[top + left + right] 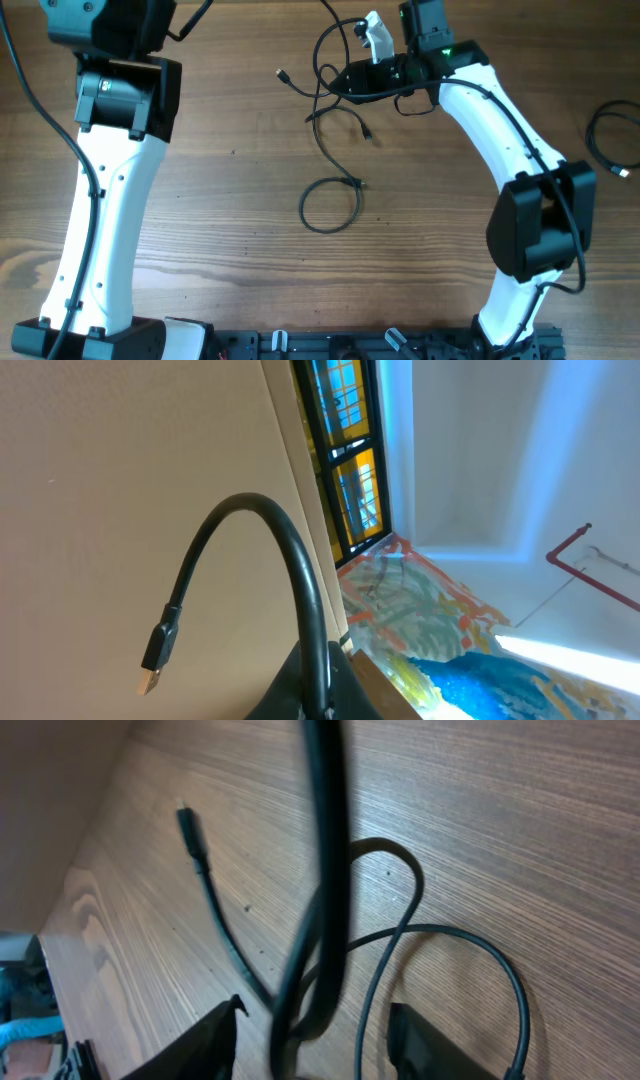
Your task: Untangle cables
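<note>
We are straddling one strand: right fingers (376, 38) standing half open, gripping nothing. Cables (335, 85) lying on desk (230, 200), trailing leftward from right fingers; right arm nearer. Left fingers (290, 702) shut, seemingly pinching spare cord (285, 535).

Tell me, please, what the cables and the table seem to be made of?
The cables look sheathed in smooth black rubber or plastic, bending in soft loops. The table looks like wood or wood-look laminate, matte brown with fine straight grain; which one I cannot tell.
</note>
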{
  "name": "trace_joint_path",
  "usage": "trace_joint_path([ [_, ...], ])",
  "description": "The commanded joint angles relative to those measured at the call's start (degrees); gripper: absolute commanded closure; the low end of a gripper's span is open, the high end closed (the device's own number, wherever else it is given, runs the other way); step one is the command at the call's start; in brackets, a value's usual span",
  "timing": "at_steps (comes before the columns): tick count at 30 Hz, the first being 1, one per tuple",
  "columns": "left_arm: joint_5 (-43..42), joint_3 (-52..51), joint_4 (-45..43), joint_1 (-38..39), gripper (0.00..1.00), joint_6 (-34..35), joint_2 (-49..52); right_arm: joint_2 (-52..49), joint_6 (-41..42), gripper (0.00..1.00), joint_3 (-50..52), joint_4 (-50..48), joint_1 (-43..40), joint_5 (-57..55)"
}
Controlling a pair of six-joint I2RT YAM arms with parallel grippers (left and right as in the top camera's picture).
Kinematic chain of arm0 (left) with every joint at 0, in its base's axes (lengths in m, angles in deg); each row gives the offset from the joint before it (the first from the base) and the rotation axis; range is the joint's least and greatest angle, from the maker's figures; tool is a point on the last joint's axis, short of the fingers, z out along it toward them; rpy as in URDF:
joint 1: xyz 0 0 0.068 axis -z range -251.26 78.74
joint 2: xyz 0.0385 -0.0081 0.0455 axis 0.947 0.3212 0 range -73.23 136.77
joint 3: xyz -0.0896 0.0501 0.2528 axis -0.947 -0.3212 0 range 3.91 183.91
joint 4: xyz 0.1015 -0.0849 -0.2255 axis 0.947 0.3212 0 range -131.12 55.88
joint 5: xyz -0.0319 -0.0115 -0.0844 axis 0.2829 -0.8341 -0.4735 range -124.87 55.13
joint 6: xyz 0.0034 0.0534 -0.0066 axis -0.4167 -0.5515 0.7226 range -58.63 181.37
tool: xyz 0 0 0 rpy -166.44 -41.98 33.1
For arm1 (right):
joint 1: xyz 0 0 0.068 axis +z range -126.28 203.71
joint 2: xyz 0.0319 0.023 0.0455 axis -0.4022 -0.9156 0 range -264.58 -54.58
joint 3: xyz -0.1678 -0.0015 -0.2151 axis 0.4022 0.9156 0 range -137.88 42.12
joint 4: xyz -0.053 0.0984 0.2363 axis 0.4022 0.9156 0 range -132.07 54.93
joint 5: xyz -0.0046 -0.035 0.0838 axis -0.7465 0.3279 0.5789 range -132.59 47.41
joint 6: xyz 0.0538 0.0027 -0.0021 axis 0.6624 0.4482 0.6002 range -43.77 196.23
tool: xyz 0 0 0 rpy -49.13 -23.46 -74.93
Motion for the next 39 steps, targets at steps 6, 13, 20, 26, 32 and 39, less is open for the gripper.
trace_joint_path([
  [6,0.92,0.44,1.05,-0.37,0.96,0.11,-0.63,-2.78,-0.61,0.72,0.68,0.17,0.87,1.66],
  [13,0.94,0.44,1.46,-0.39,0.96,-0.31,-0.63,-2.75,0.92,0.94,0.68,0.61,1.09,1.70],
  [20,4.37,0.42,9.97,-0.37,0.96,-5.07,-0.57,0.17,1.14,0.96,0.66,4.28,1.22,3.23],
  [26,16.52,0.42,15.26,-0.37,0.96,-8.00,-0.39,4.37,1.95,0.95,0.66,6.29,3.17,9.79],
  [32,22.64,0.42,18.08,-0.39,0.96,-13.86,-0.39,6.21,1.99,0.96,0.66,6.34,10.19,11.43],
  [39,23.39,0.42,19.02,-1.33,0.96,-13.88,-0.42,5.75,3.74,0.96,0.66,5.22,17.99,10.93],
])
